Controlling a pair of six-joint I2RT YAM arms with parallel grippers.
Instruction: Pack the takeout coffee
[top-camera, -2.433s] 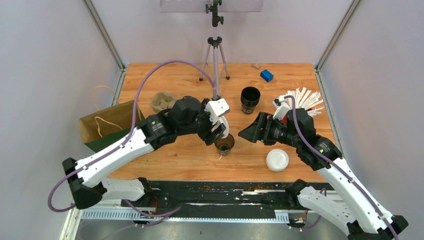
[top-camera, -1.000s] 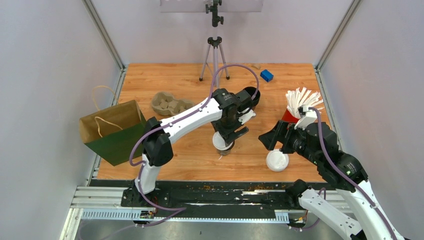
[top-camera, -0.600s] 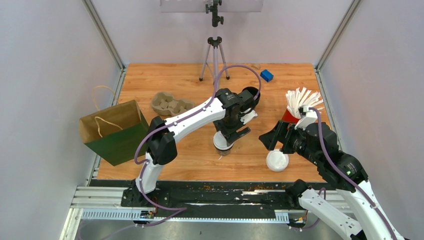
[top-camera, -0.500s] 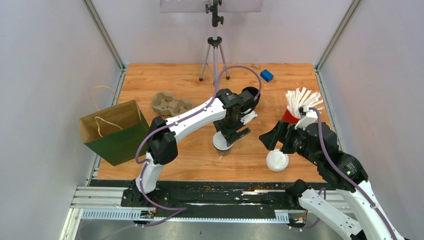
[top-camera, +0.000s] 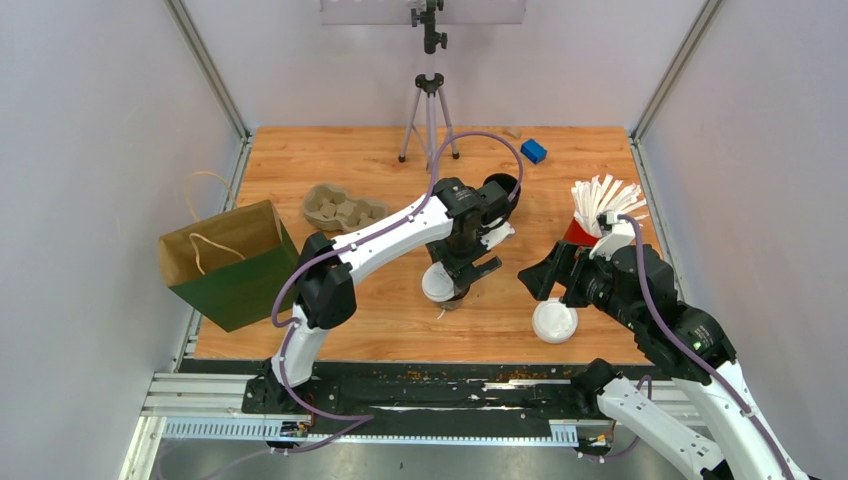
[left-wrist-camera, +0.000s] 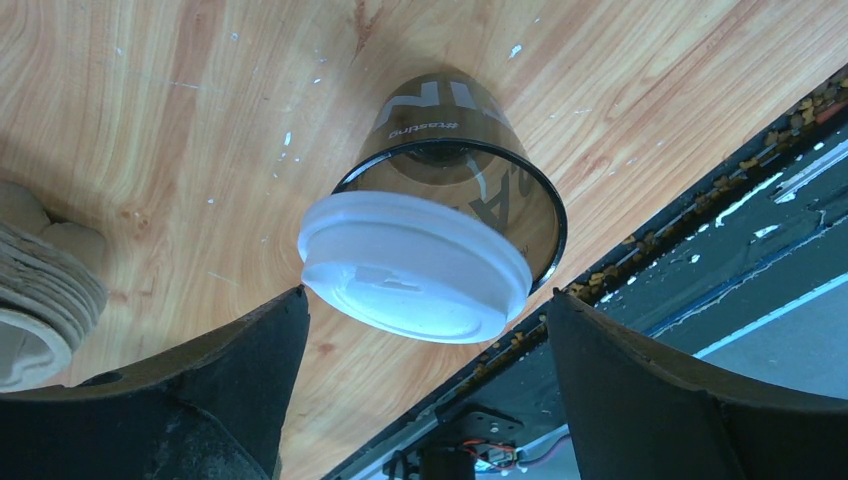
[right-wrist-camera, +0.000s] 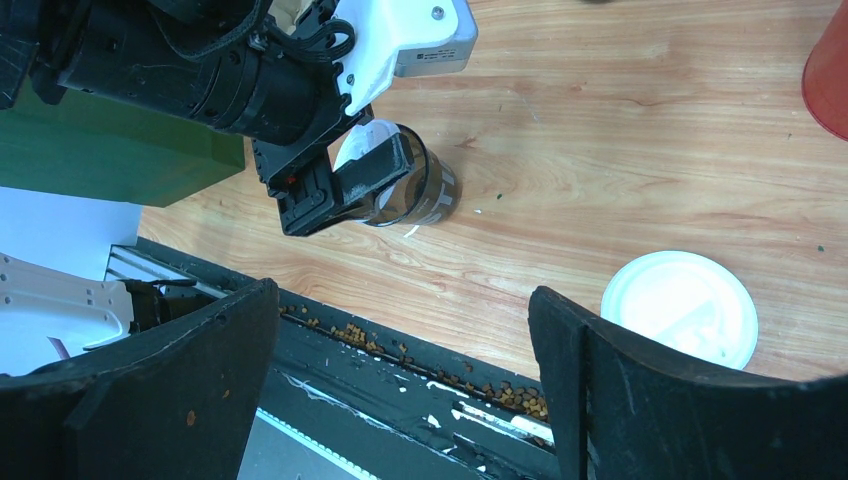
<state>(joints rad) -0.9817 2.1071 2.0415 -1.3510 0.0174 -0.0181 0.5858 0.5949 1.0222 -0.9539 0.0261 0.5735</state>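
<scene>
Left claw (left-wrist-camera: 425, 298): fingers spread wide, one on either side of the lid, touching neither the lid nor the cup, and carrying nothing.
Right claw (right-wrist-camera: 402, 290): fingers also wide apart and carrying nothing, hanging over the near right of the table just beside a loose flat white lid (right-wrist-camera: 680, 310).
Cup: the small dark brown see-through plastic cup (left-wrist-camera: 440, 130) stands upright on the wooden table (left-wrist-camera: 150, 120), near the front edge and directly under the left claw.
Lid: the round white plastic lid (left-wrist-camera: 410, 280) rests on the cup's mouth, but off-centre and tilted. A crescent of dark rim shows bare on one side.
Change: half a second ago the lid sat more squarely over the cup. It has since slid a little toward the left of the overhead view.
Meaning: capping looks unfinished. The lid probably needs centring and pressing down before the cup is moved.
Still to pack: the moulded pulp cup carrier (top-camera: 340, 208) and the brown-and-green paper bag (top-camera: 225, 265) stand well apart to the left, and the cup is in neither yet.
Risk: lifting the cup now could knock the lid off.
</scene>
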